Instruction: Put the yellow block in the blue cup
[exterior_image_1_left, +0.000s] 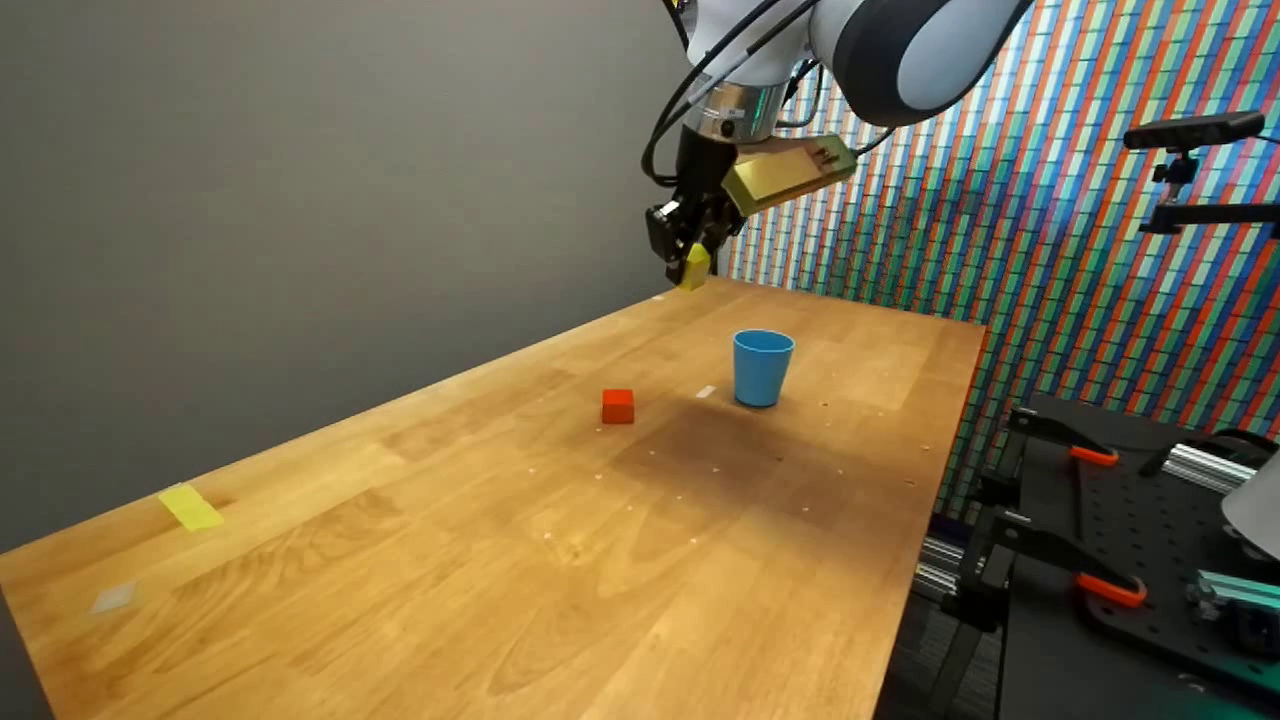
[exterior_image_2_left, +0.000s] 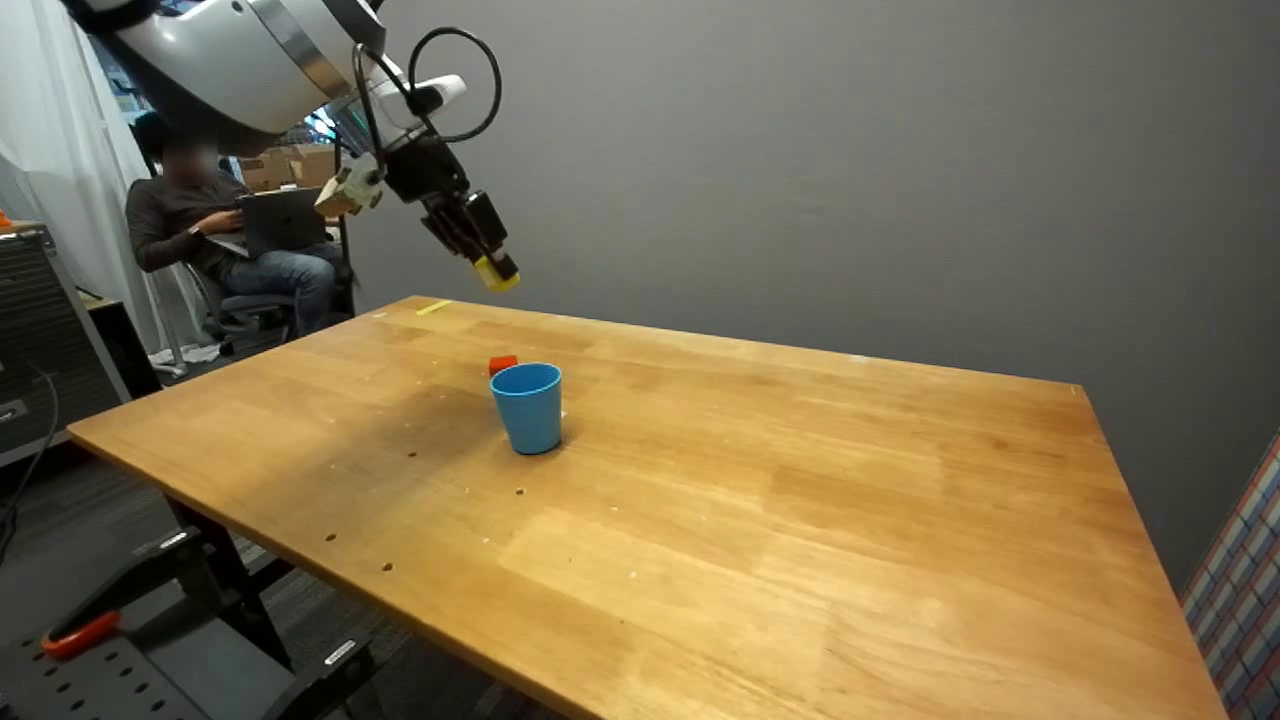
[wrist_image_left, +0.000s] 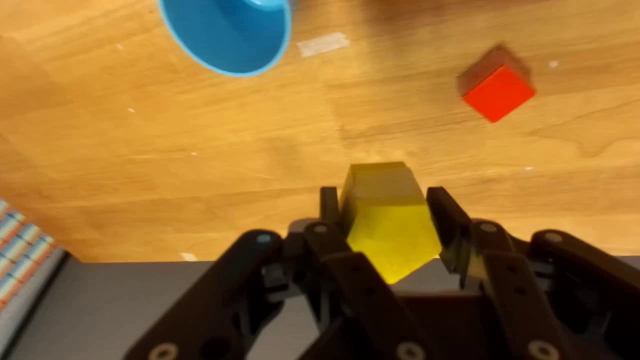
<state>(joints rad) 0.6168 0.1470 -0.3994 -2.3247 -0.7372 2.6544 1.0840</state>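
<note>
The yellow block (wrist_image_left: 394, 232) sits between the two fingers of my gripper (wrist_image_left: 384, 202) in the wrist view, and the gripper is shut on it. In both exterior views the block (exterior_image_1_left: 696, 268) (exterior_image_2_left: 494, 274) is held in the air, well above the table. The blue cup (exterior_image_1_left: 761, 370) stands upright on the table, and it also shows in an exterior view (exterior_image_2_left: 530, 412). In the wrist view the cup (wrist_image_left: 227, 37) is at the upper left, cut by the top edge. Its visible inside shows only blue. The gripper and block are up and to the side of the cup, not over it.
A small red block (exterior_image_1_left: 617, 406) (exterior_image_2_left: 502, 365) (wrist_image_left: 499, 94) lies on the wooden table (exterior_image_1_left: 480, 560) near the cup. A flat yellow piece (exterior_image_1_left: 191, 507) lies by the table's far edge. A grey wall (exterior_image_2_left: 850, 180) runs along one long side. A person (exterior_image_2_left: 200, 220) sits beyond the table.
</note>
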